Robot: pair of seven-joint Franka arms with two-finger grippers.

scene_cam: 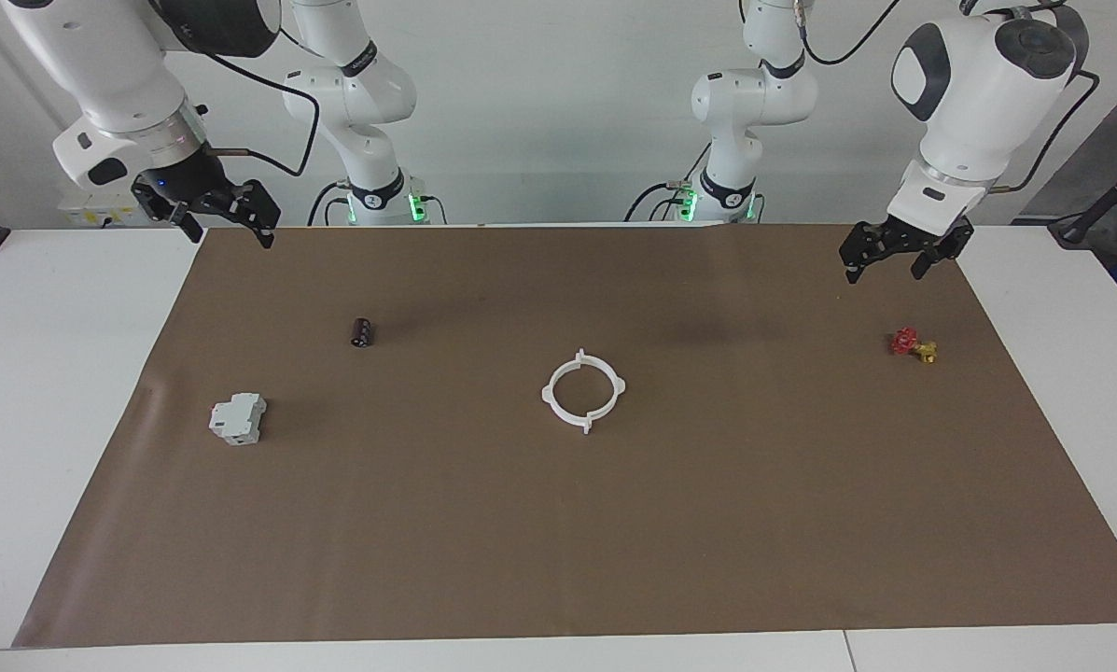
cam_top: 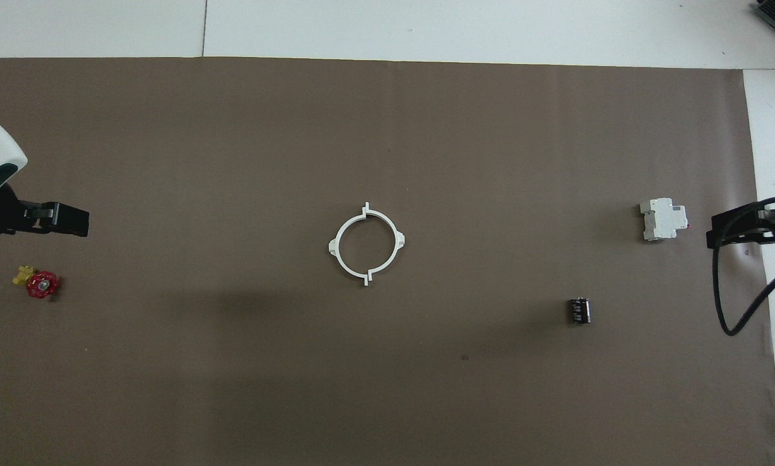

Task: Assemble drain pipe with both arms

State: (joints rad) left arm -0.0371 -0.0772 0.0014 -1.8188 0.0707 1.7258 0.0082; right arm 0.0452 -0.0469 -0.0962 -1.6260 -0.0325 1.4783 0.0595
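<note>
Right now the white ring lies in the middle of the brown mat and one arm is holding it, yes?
Not quite. The white ring does lie in the middle of the brown mat, but no arm holds it. The facing view shows the left gripper and right gripper raised at the mat's ends, fingers open.

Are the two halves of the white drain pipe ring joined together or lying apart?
Joined: the drain pipe lies flat as one closed ring, its halves meeting at the tabs.

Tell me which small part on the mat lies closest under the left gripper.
The red-and-yellow valve piece, just below the left gripper; the others lie mid-mat or toward the right arm's end.
</note>
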